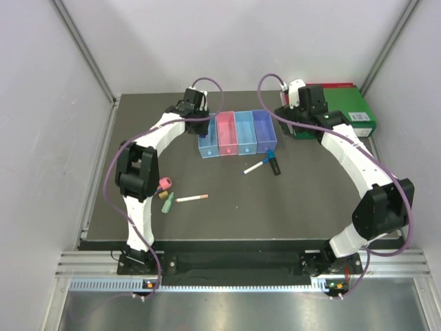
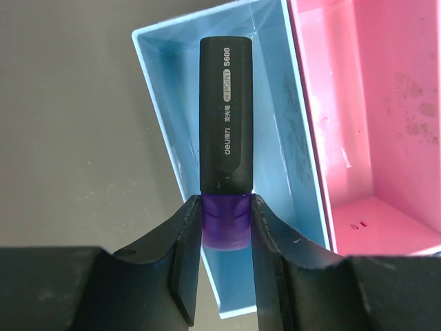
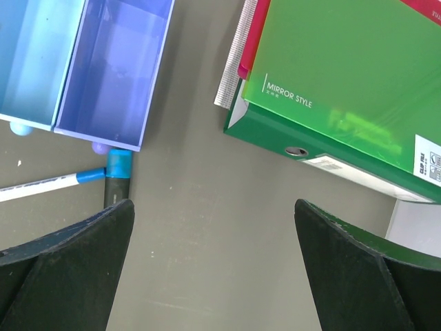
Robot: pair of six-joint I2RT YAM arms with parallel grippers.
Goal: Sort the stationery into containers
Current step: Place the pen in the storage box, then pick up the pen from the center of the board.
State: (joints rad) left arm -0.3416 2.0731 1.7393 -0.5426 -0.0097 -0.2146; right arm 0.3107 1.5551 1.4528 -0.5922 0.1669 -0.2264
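Left gripper (image 2: 224, 210) pinches purple-black highlighter (image 2: 226, 117), purple end half hidden.

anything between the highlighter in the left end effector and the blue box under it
Nothing visible. The left end effector holds the purple-black highlighter by its purple end right over the open light blue box; no lid or item shows inside.

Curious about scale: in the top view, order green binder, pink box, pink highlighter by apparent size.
1. green binder, clearly largest.
2. pink box.
3. pink highlighter, smallest.
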